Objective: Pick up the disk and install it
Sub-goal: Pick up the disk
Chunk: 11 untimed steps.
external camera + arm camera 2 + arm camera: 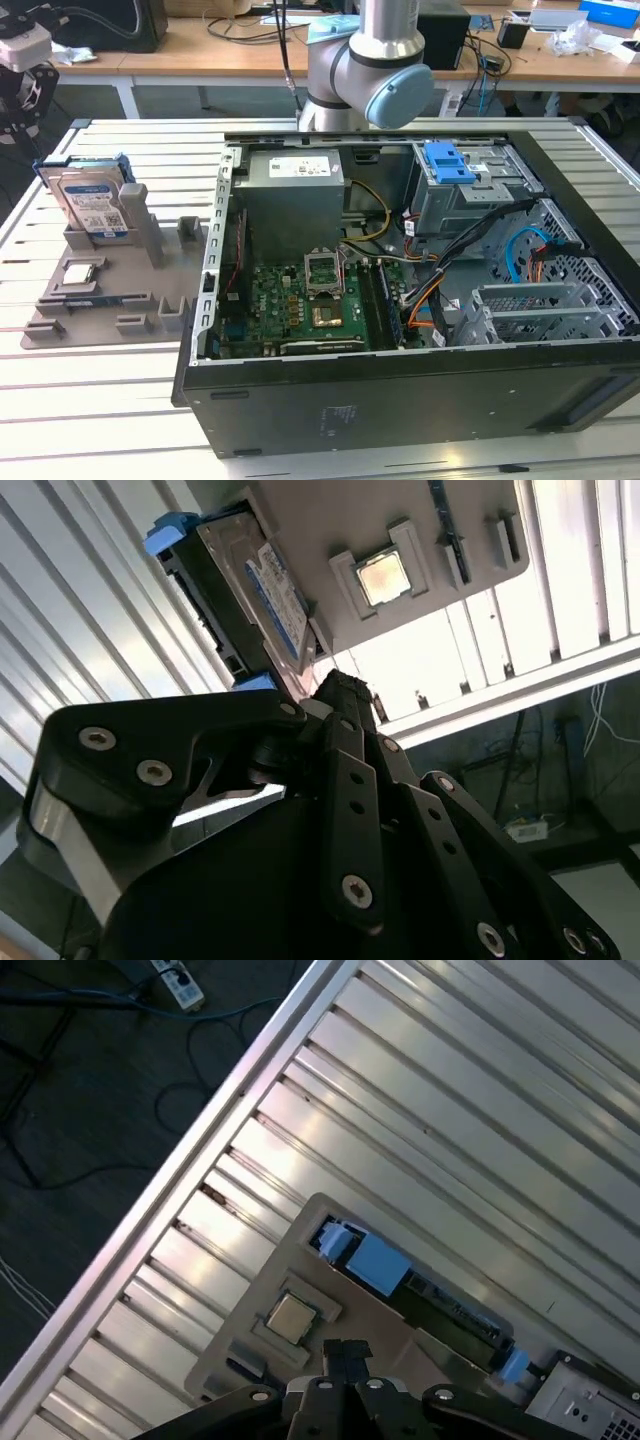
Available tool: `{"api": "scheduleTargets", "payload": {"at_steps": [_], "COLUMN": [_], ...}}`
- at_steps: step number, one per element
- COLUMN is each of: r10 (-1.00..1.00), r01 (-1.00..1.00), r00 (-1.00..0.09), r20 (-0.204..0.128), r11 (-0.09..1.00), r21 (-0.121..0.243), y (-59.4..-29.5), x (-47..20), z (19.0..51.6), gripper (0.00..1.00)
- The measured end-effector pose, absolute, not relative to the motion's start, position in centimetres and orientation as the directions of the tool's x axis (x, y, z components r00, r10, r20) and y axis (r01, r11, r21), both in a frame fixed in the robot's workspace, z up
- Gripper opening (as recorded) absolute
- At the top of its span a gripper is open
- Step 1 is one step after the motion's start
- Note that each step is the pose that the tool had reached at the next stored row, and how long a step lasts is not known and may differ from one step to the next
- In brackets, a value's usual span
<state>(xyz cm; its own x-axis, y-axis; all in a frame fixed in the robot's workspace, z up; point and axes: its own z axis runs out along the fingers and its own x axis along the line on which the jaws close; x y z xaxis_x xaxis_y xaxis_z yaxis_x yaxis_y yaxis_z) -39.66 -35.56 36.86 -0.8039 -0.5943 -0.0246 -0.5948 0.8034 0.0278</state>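
At the exterior view's left, the disk (92,198) stands on edge in a grey holder (120,272) on the slatted surface (90,400), at nine o'clock from the open computer case (400,405). In both wrist views the pincer (347,1352) hangs above the holder, fingertips pressed together, gripping nothing.

1 disk (92,205), 1 processor chip (80,273), 1 holder tray (60,325), 1 computer case (400,400), 1 blue bracket (449,162), 1 power supply (290,195).
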Motion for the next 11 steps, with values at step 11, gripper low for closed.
{"api": "scheduleTargets", "payload": {"at_steps": [11], "r10": [-0.730], "r01": [-0.730], "r00": [-0.683], "r20": [-0.025], "r11": [0.683], "r21": [0.028], "y": [-35.56], "x": [-39.66], "z": [36.86], "gripper": [0.11]}}
